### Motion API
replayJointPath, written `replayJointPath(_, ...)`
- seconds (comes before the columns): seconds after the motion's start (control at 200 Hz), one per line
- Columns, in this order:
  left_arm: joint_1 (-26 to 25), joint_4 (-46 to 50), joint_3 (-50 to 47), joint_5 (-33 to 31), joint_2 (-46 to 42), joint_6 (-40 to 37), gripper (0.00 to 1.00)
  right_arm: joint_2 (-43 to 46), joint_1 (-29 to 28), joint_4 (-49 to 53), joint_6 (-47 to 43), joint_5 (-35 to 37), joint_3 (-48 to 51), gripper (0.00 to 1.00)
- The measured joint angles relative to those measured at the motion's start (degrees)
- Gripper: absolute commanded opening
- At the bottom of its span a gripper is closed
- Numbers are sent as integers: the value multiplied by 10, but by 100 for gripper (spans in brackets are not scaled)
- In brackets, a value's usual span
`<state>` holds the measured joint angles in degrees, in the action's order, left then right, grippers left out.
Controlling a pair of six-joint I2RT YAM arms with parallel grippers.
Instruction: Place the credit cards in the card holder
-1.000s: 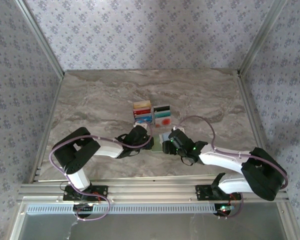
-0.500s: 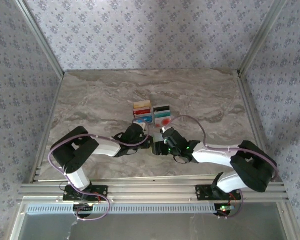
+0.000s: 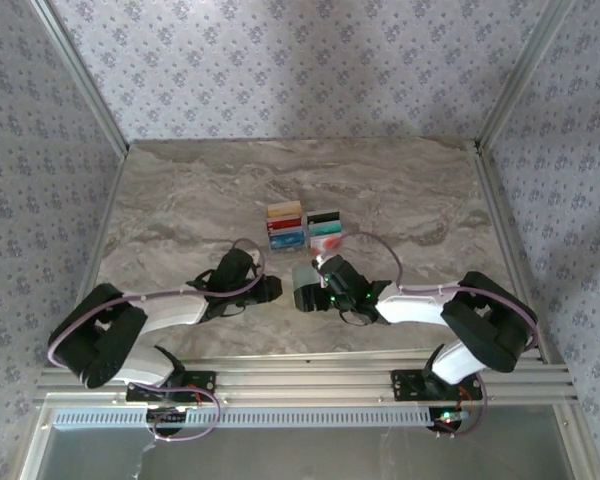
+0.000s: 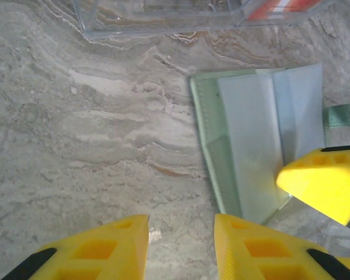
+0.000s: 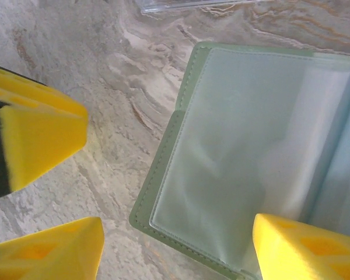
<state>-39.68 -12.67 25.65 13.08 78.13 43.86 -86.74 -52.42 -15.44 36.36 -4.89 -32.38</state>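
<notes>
- Left wrist view: the holder [image 4: 251,146] lies open on the tabletop [image 4: 76,128], near the cards [image 3: 286,226].
- Your left fingers [image 4: 105,251] are narrowly parted and empty; your right fingers [image 5: 297,245] spread wide across the holder's corner.
- Pin one flap flat before fetching a card.

We list two arms, the left arm [image 3: 170,312] and the right arm [image 3: 420,305]:
- Each has white link shells, black joint housings and a black base mount [image 3: 170,385].
- A lilac cable [image 3: 242,243] loops along the left arm, and a second cable [image 3: 375,238] arcs over the right.
- Green lights [image 3: 334,297] glow at the right wrist.
- The left pincer [image 4: 181,245] has blocky yellow fingers [image 4: 105,251] with recessed rectangular pockets and black insets.
- The right pincer [image 5: 175,251] has matching yellow fingers [image 5: 303,245].
</notes>
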Motion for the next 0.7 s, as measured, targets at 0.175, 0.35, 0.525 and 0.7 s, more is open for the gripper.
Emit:
replayJointPath(0.175, 0, 40, 18, -9, -11, -7, 37, -23, -29, -31, 33, 6, -12, 70)
replayJointPath(0.35, 7, 65, 28, -31, -27, -8, 38, -24, -48, -18, 40, 13, -30, 72)
replayJointPath(0.525, 26, 71, 28, -33, -33, -8, 39, 18, -49, 45, 37, 39, -39, 73)
replayJointPath(0.7, 53, 74, 29, -32, -39, -5, 37, 78, -42, 109, 18, 70, -54, 69)
